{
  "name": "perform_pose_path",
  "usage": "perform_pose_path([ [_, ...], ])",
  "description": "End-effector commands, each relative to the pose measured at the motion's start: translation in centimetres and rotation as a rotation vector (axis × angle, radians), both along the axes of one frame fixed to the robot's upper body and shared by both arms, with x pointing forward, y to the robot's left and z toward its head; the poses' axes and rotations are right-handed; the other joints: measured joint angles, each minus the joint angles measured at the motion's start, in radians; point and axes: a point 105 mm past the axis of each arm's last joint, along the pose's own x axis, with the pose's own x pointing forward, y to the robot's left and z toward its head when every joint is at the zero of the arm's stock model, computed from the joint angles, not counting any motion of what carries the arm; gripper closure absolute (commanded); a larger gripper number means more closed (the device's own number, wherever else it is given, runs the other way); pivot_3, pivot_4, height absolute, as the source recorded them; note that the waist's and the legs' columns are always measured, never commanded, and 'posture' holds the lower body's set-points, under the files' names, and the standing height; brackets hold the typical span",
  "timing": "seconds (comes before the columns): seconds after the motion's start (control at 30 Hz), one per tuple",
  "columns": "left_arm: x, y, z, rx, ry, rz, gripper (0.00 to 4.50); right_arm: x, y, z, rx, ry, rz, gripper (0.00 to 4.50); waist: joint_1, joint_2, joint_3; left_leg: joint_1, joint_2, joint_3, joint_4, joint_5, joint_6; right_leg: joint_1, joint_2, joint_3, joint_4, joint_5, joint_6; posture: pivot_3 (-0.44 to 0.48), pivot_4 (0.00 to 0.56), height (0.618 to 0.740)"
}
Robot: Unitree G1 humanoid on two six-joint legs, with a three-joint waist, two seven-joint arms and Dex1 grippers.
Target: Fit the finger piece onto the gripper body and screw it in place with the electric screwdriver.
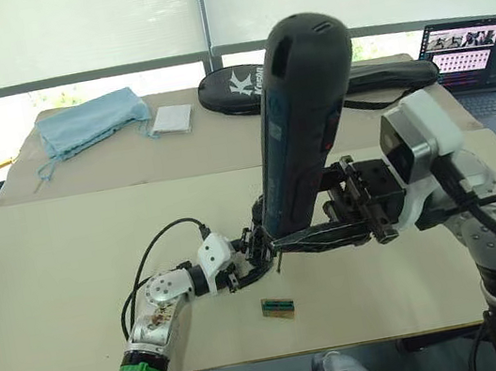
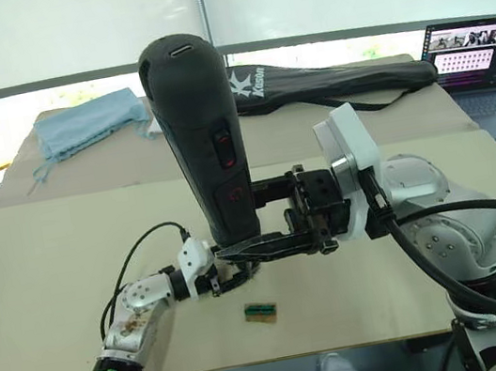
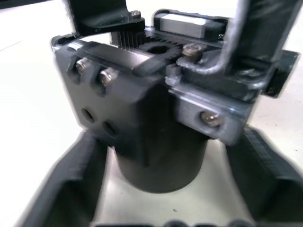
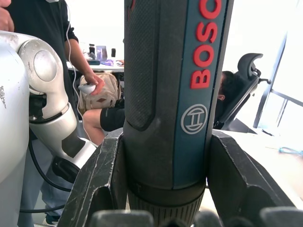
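The right gripper (image 2: 239, 247), white-bodied with two long black fingers, is clamping the thick black cylindrical electric screwdriver (image 2: 206, 135) near its lower end and holding it upright over the middle of the beige tabletop (image 1: 72, 272). In the right wrist view its fingers (image 4: 102, 179) are pressing against both sides of the tool's barrel, which is carrying red lettering.

The left gripper (image 1: 257, 252) is reaching in from the near left, and its fingers (image 3: 71, 182) are sitting on either side of the round base of the small chunky black gripper body (image 3: 151, 118), right beneath the screwdriver's tip. The finger piece cannot be made out.

A small green-and-tan rectangular box (image 1: 277, 307) is lying on the table just nearer than both grippers.
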Motion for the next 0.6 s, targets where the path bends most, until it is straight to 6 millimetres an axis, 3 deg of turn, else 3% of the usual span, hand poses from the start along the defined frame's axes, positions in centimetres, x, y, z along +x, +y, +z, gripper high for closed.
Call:
perform_pose_path([
  [0.03,-0.1,0.4,-1.5,0.035,0.048,0.012,2.20,-0.3,0.1,1.7,0.038,-0.044,0.014,2.58,-0.001,0.000,0.000,0.000,0.000,0.000,0.000,0.000,0.000,0.000,0.000,0.000,0.000,0.000,0.000,0.000,0.150,0.740],
  [0.37,-0.3,0.3,-1.8,0.044,0.057,0.005,2.20,0.8,2.1,3.5,0.087,-0.027,0.031,2.58,-0.001,0.000,0.000,0.000,0.000,0.000,0.000,0.000,0.000,0.000,0.000,0.000,0.000,0.000,0.000,0.000,0.150,0.740],
  [0.6,-0.3,0.2,-1.9,0.050,0.065,0.002,2.20,2.5,3.9,2.8,0.066,-0.040,-0.014,2.58,-0.003,0.000,0.000,0.000,-0.001,0.000,0.000,0.000,0.000,0.000,0.000,0.000,0.001,0.000,0.000,0.000,0.150,0.740],
])
